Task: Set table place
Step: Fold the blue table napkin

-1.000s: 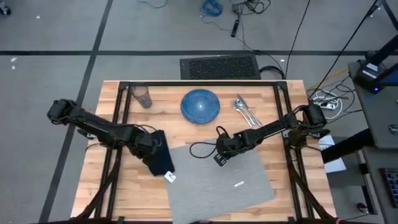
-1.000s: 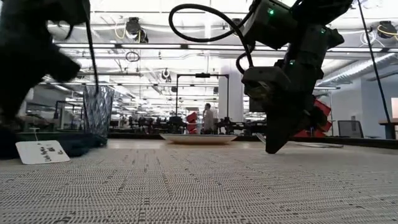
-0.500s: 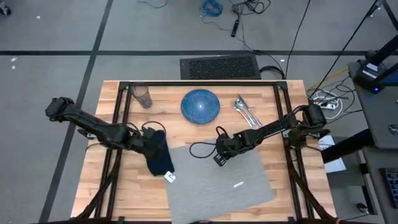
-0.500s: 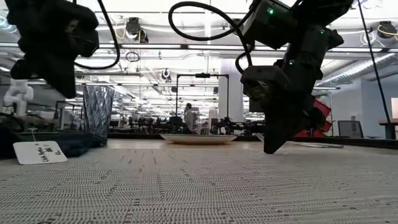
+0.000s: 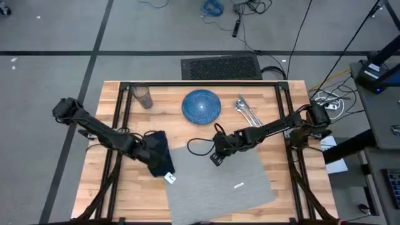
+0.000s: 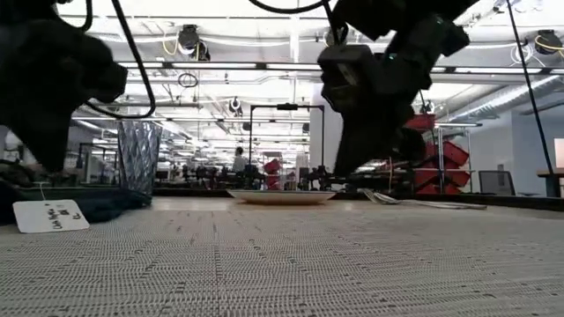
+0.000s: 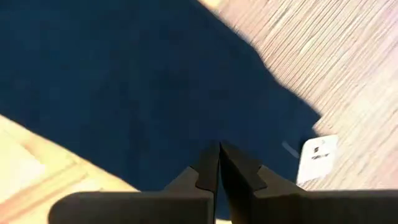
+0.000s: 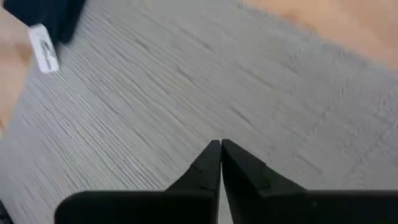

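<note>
The grey woven placemat (image 5: 231, 181) lies at the table's near middle. Along its left edge lies the navy napkin (image 5: 162, 159), a white tag (image 7: 317, 155) at its near end. My left gripper (image 7: 219, 149) hangs shut just above the napkin, with nothing between its fingers. My right gripper (image 8: 221, 148), also shut and holding nothing, hovers over the middle of the placemat's far part, clear of the weave (image 6: 282, 264). The blue speckled plate (image 5: 201, 105), the clear glass (image 5: 143, 97) and the silver cutlery (image 5: 247, 111) rest on the wood along the far edge.
The black frame bars (image 5: 119, 119) run along the table's left, right and far sides. Bare wood shows between the plate and the placemat. A cable loops from my right arm over the mat's far edge (image 5: 199, 149).
My right gripper has risen off the placemat and gone a little toward the table's left edge, staying shut. My left gripper lifted above the napkin, then came back down close over it.
</note>
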`<state>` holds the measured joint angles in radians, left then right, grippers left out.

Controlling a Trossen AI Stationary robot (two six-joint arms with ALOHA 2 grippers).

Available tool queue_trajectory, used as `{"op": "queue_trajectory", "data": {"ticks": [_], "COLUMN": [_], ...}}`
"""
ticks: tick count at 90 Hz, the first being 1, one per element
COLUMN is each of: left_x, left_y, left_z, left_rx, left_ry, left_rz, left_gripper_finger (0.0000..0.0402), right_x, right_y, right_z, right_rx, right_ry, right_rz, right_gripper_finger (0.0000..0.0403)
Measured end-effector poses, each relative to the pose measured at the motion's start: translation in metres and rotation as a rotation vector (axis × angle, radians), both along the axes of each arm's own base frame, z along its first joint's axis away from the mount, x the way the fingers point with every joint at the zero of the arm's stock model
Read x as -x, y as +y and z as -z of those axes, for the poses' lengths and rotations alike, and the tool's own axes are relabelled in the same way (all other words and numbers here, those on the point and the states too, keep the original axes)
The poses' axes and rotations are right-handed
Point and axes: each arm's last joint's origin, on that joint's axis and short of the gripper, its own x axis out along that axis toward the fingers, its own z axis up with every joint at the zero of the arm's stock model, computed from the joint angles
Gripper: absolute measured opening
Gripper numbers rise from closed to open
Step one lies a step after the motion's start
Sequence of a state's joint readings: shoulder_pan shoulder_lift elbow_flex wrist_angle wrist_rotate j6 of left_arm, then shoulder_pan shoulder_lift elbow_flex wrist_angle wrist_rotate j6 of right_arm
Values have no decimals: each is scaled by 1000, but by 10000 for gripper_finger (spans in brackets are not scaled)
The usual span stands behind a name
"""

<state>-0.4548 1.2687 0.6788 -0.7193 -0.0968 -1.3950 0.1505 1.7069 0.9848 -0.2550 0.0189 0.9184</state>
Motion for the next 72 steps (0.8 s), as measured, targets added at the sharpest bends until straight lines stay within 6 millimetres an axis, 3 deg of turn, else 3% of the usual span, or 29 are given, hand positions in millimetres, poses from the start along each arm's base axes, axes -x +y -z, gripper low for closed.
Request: {"op": "queue_trajectory", "data": {"ticks": [20, 37, 49, 60, 72], "left_x": [9, 22, 16, 7, 7], "left_y": [0, 5, 2, -3, -12], "left_z": [26, 28, 14, 2, -3], "left_rx": [54, 41, 25, 43, 68], "left_ry": [195, 363, 248, 63, -3], "left_rz": [75, 59, 33, 21, 9], "left_gripper_finger": [0, 0, 0, 0, 0], "right_x": [2, 5, 2, -10, -27], "right_y": [-4, -4, -3, -5, -23], "right_z": [2, 3, 1, -7, -13], "right_rx": [-7, -3, -8, -48, -132], "right_ry": [37, 66, 29, -111, -277], "right_rz": [-13, -13, -13, -38, -53], "right_gripper_finger": [0, 0, 0, 0, 0]}}
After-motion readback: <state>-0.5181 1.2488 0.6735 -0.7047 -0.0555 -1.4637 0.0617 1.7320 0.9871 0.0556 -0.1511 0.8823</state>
